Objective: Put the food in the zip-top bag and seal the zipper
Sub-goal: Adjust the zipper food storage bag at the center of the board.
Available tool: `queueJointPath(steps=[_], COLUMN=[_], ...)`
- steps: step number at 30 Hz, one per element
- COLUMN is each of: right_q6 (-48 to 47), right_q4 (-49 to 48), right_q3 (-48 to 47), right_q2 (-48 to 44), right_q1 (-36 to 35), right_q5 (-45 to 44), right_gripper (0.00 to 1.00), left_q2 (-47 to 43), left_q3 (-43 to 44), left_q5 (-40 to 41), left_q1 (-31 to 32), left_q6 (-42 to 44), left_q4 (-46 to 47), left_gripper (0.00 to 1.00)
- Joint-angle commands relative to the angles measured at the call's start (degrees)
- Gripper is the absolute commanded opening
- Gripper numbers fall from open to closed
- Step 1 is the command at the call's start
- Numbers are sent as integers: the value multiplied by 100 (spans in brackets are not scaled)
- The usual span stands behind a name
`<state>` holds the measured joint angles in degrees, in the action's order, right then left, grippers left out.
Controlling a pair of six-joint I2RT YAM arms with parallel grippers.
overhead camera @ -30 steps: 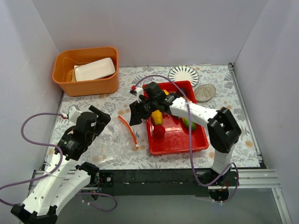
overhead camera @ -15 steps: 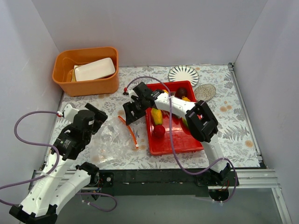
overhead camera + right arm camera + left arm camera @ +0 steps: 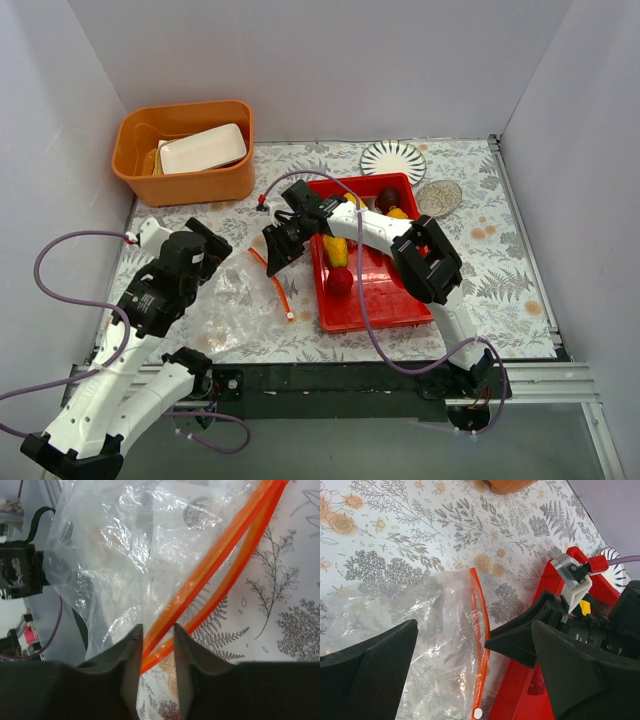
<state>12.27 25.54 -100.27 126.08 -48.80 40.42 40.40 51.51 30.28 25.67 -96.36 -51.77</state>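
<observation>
The clear zip-top bag [image 3: 232,297] lies flat on the patterned table, left of the red tray [image 3: 385,303]. Its orange zipper [image 3: 281,287] runs along the side facing the tray. My right gripper [image 3: 271,254] is down at the far end of that strip. In the right wrist view its jaws [image 3: 157,641] straddle the zipper [image 3: 220,555] with a narrow gap still showing. My left gripper [image 3: 206,256] hovers wide open over the bag [image 3: 420,625], holding nothing. The food is in the tray: a mango [image 3: 336,250], a red apple [image 3: 341,281] and a dark plum [image 3: 388,197].
An orange bin [image 3: 185,172] holding a white container [image 3: 203,148] stands at the back left. A striped plate [image 3: 393,160] and a grey disc [image 3: 439,198] sit behind the tray. White walls close in the table on three sides.
My right gripper has moved left from the tray's edge to the bag's mouth and its jaws have narrowed around the zipper. The left arm has shifted only slightly.
</observation>
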Motion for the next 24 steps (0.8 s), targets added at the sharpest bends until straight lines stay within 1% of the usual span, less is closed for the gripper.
queueJointPath(steps=[1,2,3,5,8,9,10,12,13,14,15,16,17,19,21,22,23,24], right_q6=[152,187,188,240,398,608,731,960,1109,1154,1172,1137,1076,883,760,716,654,645], right_q4=[-585,-681,-699,-787,-1111,-1530,-1735,-2339,-2465,-2483,-2431,-2335,-2212,-1766,-1396,-1107,-1017,-972], right_q3=[271,288,332,394,709,832,1121,1360,1483,1493,1484,1467,1379,1265,993,931,852,851], right_q2=[-189,-198,-215,-259,-487,-566,-724,-874,-970,-989,-998,-1007,-998,-911,-796,-700,-664,-629], right_q1=[-16,-25,-25,-16,-16,-16,-16,-16,-25,-16,-16,-16,-25,-25,-33,-51,-51,-69], right_q5=[852,914,975,976,923,976,1002,1090,1134,1160,1108,995,846,450,91,-68,-226,-411], right_gripper=[25,18,8,1,1,1,1,1,1,15,47,52,60,71,73,77,82,82], left_q2=[64,73,82,99,117,117,134,213,240,275,284,284,267,231,196,196,187,179], left_q3=[123,114,97,62,26,9,9,17,35,35,52,70,70,61,79,79,88,88], left_q5=[110,101,66,48,-5,-14,-22,-40,-49,-57,-58,-49,-49,-40,-31,-31,-31,-23], left_q1=[26,26,26,26,26,26,26,26,26,26,26,26,26,26,26,26,26,26], left_q6=[134,143,152,170,196,205,214,223,231,240,240,240,249,249,240,249,249,240], left_q4=[141,175,202,228,307,325,325,343,343,352,343,334,360,378,369,360,334,325], left_gripper=[98,98,98,98,98,98,98,98,98,98,98,98,98,98,98,98,98,98])
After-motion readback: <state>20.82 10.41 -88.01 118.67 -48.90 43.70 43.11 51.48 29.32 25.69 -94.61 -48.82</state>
